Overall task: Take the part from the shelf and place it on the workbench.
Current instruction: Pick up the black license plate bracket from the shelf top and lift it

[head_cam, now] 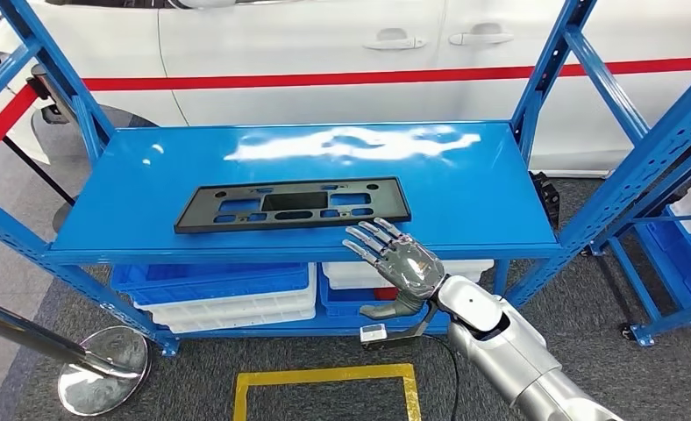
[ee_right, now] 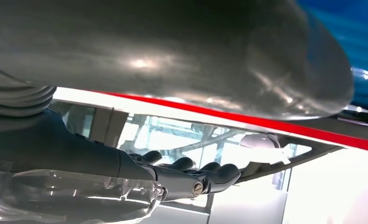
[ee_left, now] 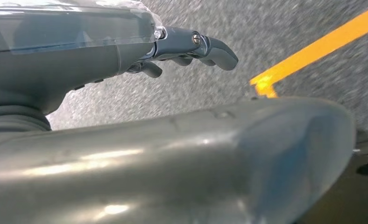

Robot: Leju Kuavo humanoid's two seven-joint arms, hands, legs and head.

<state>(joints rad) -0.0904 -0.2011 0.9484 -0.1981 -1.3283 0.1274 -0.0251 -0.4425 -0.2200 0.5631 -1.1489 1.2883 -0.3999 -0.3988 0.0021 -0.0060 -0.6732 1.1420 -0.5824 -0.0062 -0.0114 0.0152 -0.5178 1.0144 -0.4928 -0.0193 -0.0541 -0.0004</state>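
Head view, black part (head_cam: 292,204) flat on blue shelf (head_cam: 491,202), right hand (head_cam: 397,260) at the near edge just right of the part, fingers spread, holding nothing, left wrist view, left hand (ee_left: 126,51) over grey floor (ee_left: 285,28), fingers extended, empty, right wrist view, fingers (ee_right: 191,175) extended.

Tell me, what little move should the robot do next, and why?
Probably reach the right robot hand a bit further forward and to its left, onto the near edge of the black plastic part. The part lies flat on the blue shelf, not yet held. The hand is open at the shelf's front edge, fingers apart and pointing toward the part, just short of it.
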